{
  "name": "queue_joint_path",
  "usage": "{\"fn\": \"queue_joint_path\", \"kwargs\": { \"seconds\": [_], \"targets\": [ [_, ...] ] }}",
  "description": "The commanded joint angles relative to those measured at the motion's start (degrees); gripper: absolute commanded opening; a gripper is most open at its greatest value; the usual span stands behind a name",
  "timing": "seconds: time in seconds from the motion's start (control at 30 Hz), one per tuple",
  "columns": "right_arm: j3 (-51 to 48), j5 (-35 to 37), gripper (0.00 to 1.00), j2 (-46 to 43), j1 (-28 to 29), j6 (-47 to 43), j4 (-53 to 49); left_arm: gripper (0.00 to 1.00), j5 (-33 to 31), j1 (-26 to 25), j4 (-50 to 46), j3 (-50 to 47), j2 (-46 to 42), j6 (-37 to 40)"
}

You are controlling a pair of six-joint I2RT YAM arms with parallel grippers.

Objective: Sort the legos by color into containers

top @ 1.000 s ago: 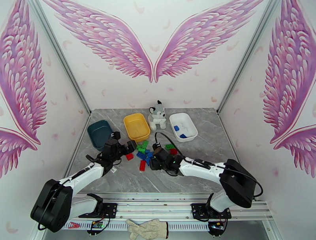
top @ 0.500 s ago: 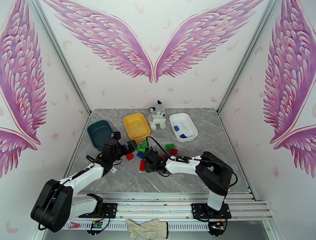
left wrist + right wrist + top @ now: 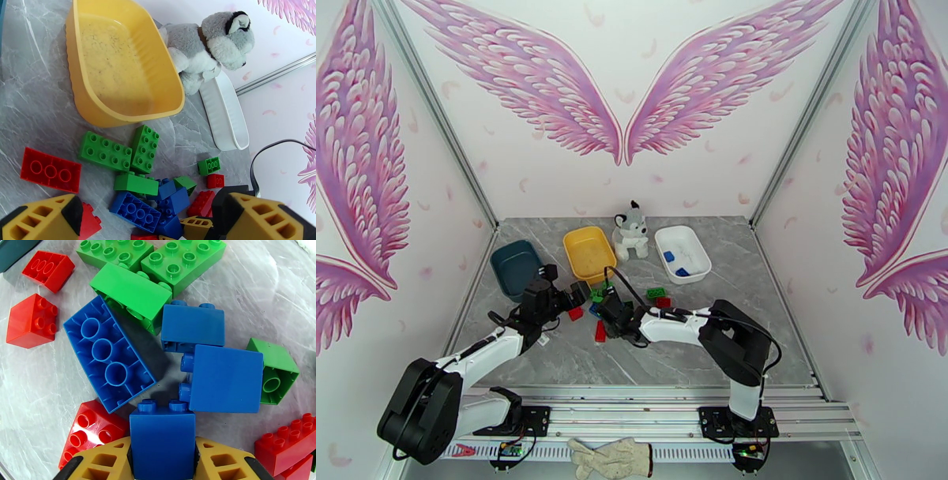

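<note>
Currently, 4 entries.

1. Small blue studded plastic brick [image 3: 162, 425]: at the near side of the loose pile of red, green and blue bricks [image 3: 602, 304] in mid-table, studs pointing away from the wrist.
2. Right gripper [image 3: 162, 451]: yellow fingers clamped on this brick's 2 side faces, low over the grey marble-patterned table [image 3: 553, 355].
3. Shallow white plastic tub [image 3: 690, 243]: holds 2 blue bricks [image 3: 668, 256] and lies far and to the right of the right gripper, well apart from it. The right arm is the nearer one. Judged next: lift clear of the pile, then carry far-right.
4. Left gripper [image 3: 577, 294]: jaws wide apart, empty, at the pile's left edge, near the yellow plastic tub [image 3: 584, 251] and the dark teal plastic tub [image 3: 513, 267].
</note>
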Motion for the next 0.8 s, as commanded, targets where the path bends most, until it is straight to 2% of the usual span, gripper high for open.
{"fn": "queue_joint_path", "kwargs": {
  "seconds": [0.0, 0.2, 0.37, 0.6, 0.77],
  "targets": [
    [-0.34, 0.93, 0.37, -1.56, -0.48, -0.32, -0.76, 0.99, 0.67, -0.70, 1.12, -0.30, -0.12, 0.05],
    [-5.73, -1.67, 0.30, -8.37, -3.50, 0.32, 1.54, 0.99, 0.69, -2.84, 1.02, 0.86, 1.43, 0.77],
    [-11.61, -2.98, 0.26, -16.77, -9.25, 1.19, 3.03, 0.99, -0.81, -7.28, 0.48, 2.85, 2.69, 3.17],
    [-17.69, -5.18, 0.26, -27.43, -23.73, 3.22, 4.86, 0.99, -1.36, -15.03, -0.19, 7.74, 6.74, 7.95],
    [-16.57, -5.28, 0.26, -29.04, -32.57, 3.79, 5.45, 0.98, 1.38, -18.83, -1.72, 12.78, 12.78, 11.13]
  ]
}}
